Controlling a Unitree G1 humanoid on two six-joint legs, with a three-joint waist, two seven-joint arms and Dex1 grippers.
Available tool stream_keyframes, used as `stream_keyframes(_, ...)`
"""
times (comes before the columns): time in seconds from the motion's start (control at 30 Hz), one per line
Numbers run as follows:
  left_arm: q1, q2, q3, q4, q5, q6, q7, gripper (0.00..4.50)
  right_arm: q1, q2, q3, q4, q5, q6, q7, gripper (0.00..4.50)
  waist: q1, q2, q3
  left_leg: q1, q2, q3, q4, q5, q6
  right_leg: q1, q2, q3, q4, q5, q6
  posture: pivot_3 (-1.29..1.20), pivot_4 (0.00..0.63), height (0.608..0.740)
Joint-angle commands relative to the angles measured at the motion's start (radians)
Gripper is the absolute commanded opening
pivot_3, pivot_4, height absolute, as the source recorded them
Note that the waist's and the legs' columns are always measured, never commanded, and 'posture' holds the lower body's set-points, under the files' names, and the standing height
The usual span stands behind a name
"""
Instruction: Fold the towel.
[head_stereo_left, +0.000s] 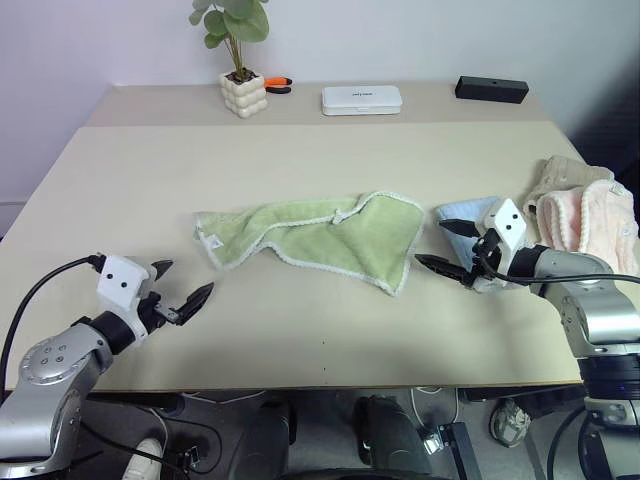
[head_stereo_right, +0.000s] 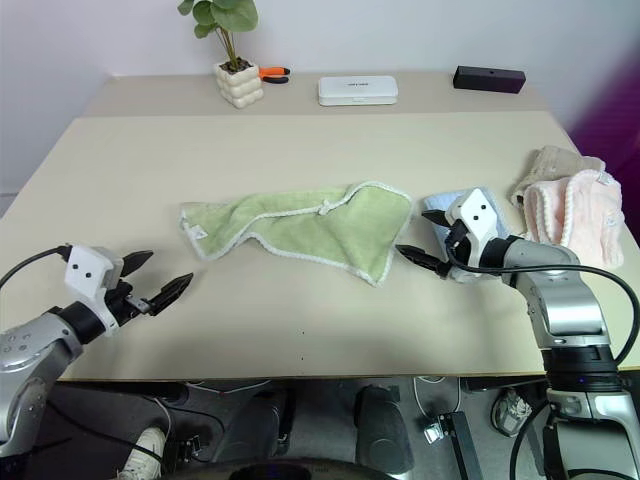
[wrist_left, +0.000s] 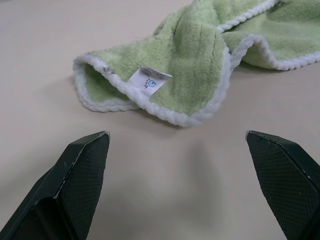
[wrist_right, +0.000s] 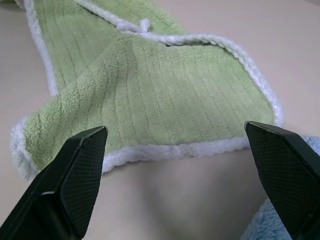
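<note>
One crumpled towel (head_stereo_left: 320, 235) mid-bench (head_stereo_left: 300, 330), both hands released.
Left hand (head_stereo_left: 185, 295) and right hand (head_stereo_left: 445, 250) flank it, each spread empty; one potted plant (head_stereo_left: 240, 60) at the far edge.

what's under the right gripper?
Under the open right gripper, a folded light blue towel lies on the table; the gripper covers its near part.

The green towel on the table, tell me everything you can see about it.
The green towel is light green terry with white stitched edging, a small loop and a white care tag at its left end. It lies crumpled and partly folded over itself mid-table, its left part narrow and bunched, its right part spread wider. Neither gripper touches it.
</note>
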Motion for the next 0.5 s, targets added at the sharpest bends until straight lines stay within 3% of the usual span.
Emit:
stream_keyframes(0.03,0.000,0.012,0.027,-0.029,-0.001,-0.012,-0.001,4.47,-0.022,-0.002,-0.013,-0.013,0.002,-0.020,-0.004,4.50,0.000,0.000,0.000,0.000,0.000,0.000,0.000,0.000,0.000,0.000,0.000,0.000,0.000,0.000,0.000,0.00,0.150,0.740)
stream_keyframes(0.23,-0.004,0.004,0.008,-0.039,0.005,-0.033,-0.012,4.47,-0.016,-0.015,-0.032,-0.041,0.016,0.002,-0.008,4.50,0.000,0.000,0.000,0.000,0.000,0.000,0.000,0.000,0.000,0.000,0.000,0.000,0.000,0.000,0.000,0.00,0.150,0.740)
stream_keyframes(0.3,0.012,0.041,-0.036,-0.078,-0.015,-0.009,-0.077,4.47,0.015,-0.032,-0.052,-0.060,0.051,0.045,0.013,4.50,0.002,0.000,0.000,0.000,0.000,0.000,0.000,0.000,0.000,0.000,0.000,0.000,0.000,0.000,0.000,0.00,0.150,0.740)
stream_keyframes(0.5,-0.032,0.142,-0.195,-0.056,0.171,-0.076,-0.092,4.47,0.102,-0.054,-0.086,-0.159,0.095,0.130,0.002,4.50,0.012,0.000,0.000,-0.001,0.000,0.003,0.000,0.000,0.000,-0.002,0.000,0.002,-0.001,0.000,0.000,0.00,0.150,0.740)
